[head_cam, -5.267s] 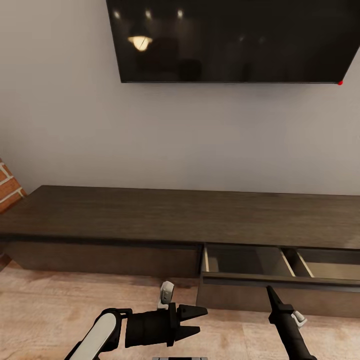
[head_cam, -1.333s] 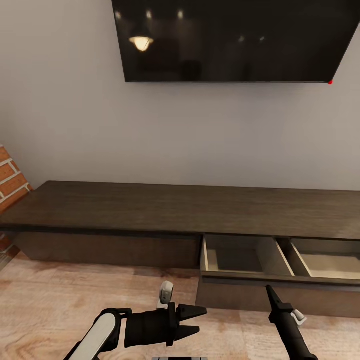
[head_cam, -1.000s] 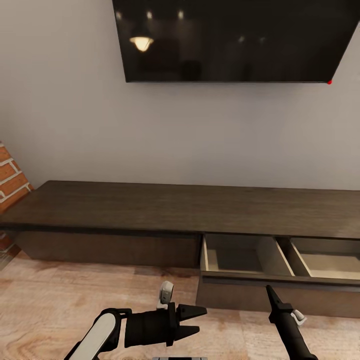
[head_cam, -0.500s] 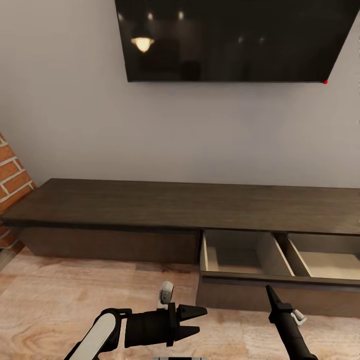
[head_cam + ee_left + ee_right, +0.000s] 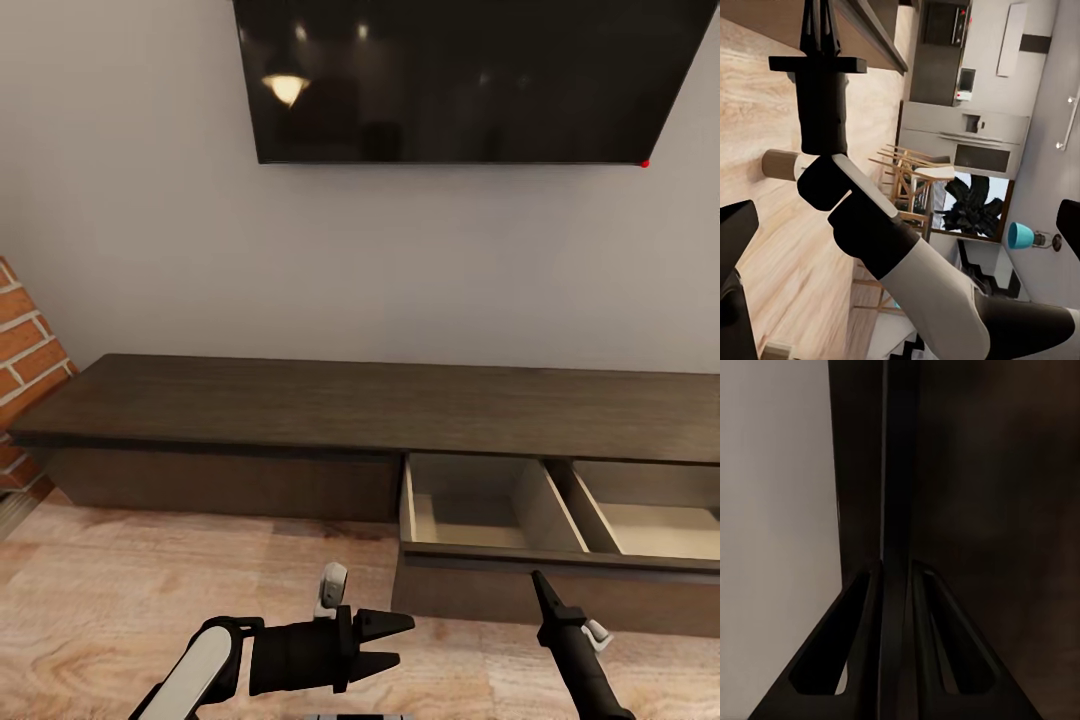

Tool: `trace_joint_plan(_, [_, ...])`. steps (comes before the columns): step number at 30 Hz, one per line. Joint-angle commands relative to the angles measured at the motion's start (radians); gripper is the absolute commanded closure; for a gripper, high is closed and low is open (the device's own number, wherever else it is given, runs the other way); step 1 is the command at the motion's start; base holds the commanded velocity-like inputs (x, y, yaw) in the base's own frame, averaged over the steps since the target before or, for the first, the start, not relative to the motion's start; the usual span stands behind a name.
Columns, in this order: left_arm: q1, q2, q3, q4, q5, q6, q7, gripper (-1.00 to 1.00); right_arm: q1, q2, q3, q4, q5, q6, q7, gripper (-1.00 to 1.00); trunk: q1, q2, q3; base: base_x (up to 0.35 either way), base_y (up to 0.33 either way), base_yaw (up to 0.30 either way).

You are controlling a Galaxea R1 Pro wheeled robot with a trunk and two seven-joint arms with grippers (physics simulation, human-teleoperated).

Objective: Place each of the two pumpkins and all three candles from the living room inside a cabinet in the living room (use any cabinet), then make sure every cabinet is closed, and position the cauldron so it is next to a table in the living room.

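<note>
Right tool (image 5: 540, 583) lower right, fingers closed on the open drawer's front edge. Left tool (image 5: 392, 640) bottom centre, fingers spread, empty. Cabinet (image 5: 300, 410) spans mid-frame; its drawer (image 5: 480, 555) at right is pulled out, beige inside bare. TV (image 5: 460, 80) upper frame

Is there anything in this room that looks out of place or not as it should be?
Only the cabinet: its right-hand drawer stands pulled out, its pale compartments look bare, while the left front is shut. Nothing looks spilled, tilted or broken.
</note>
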Motion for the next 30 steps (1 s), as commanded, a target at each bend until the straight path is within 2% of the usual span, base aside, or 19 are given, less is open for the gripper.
trace_joint_plan(1, [0.0, 0.0, -0.001, 0.0, -0.004, 0.001, -0.005, -1.0, -0.001, -0.001, -0.035, -0.004, -0.027, 0.016, 0.005, 1.0, 0.0, 0.0, -0.001, -0.004, 0.0, 0.0])
trace_joint_plan(30, [0.0, 0.0, -0.002, -0.002, -0.004, 0.001, -0.005, -1.0, -0.001, -0.001, -0.036, -0.003, -0.026, -0.008, -0.004, 1.0, 0.0, 0.0, -0.001, 0.0, 0.0, 0.0])
